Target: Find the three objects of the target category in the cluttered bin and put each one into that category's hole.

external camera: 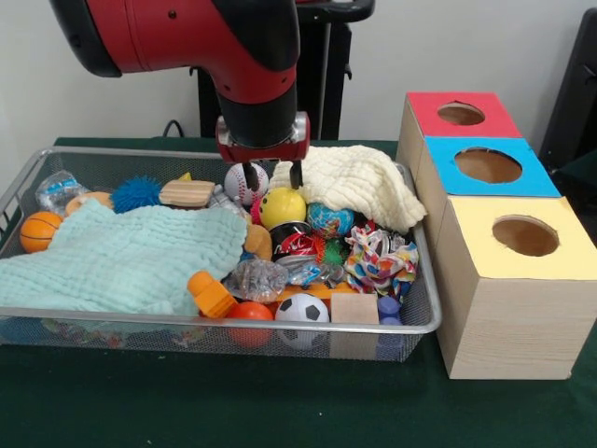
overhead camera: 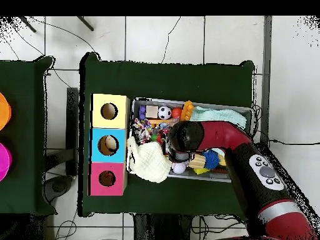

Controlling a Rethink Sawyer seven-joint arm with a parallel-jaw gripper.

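The wire mesh bin (external camera: 28, 182) holds a heap of toys; it also shows in the overhead view (overhead camera: 240, 110). My gripper (external camera: 270, 179) is open and empty. It hangs low over the back middle of the bin, with a baseball (external camera: 245, 184) at one finger and a yellow ball (external camera: 283, 207) just in front. Three wooden boxes stand right of the bin, each with a round hole on top: red (external camera: 462, 114), blue (external camera: 488, 165) and yellow (external camera: 525, 235). In the overhead view the arm (overhead camera: 212, 134) hides the gripper.
A mint cloth (external camera: 121, 257) covers the bin's left part, and a cream cloth (external camera: 359, 187) drapes over its back right corner. Also in the bin are a soccer ball (external camera: 301, 309), a small basketball (external camera: 39, 231), a blue spiky ball (external camera: 137, 194), a wooden block (external camera: 354, 308) and a rope toy (external camera: 381, 261).
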